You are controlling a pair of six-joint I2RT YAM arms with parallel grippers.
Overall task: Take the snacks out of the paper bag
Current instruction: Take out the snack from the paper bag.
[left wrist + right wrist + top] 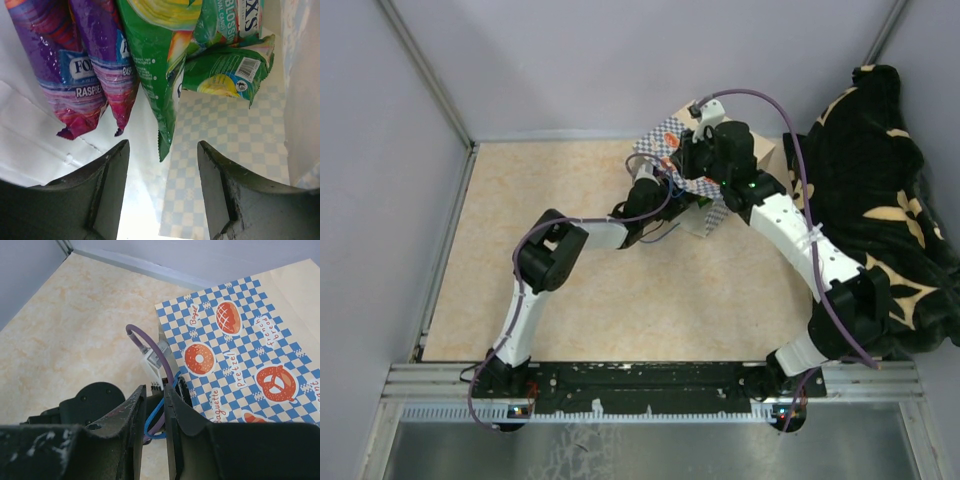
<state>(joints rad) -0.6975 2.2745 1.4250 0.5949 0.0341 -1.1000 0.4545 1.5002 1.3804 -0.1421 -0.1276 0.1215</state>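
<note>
The paper bag (665,135) lies at the back middle of the table, with a blue-and-white checkered band printed with pastries (235,355). My left gripper (162,145) is inside the bag and open. The snacks lie just ahead of it: two purple packets (75,75) on the left and green packets (150,65) in the middle and on the right (225,75). The lower corner of one green packet hangs between my fingertips, apart from both. My right gripper (155,387) is above the bag's mouth, its jaws nearly together and empty.
A black-and-tan blanket (880,180) is heaped at the right side of the table, beside my right arm. Grey walls close the back and left. Inside the bag, its white wall (30,135) is on the left and a checkered wall (230,135) on the right.
</note>
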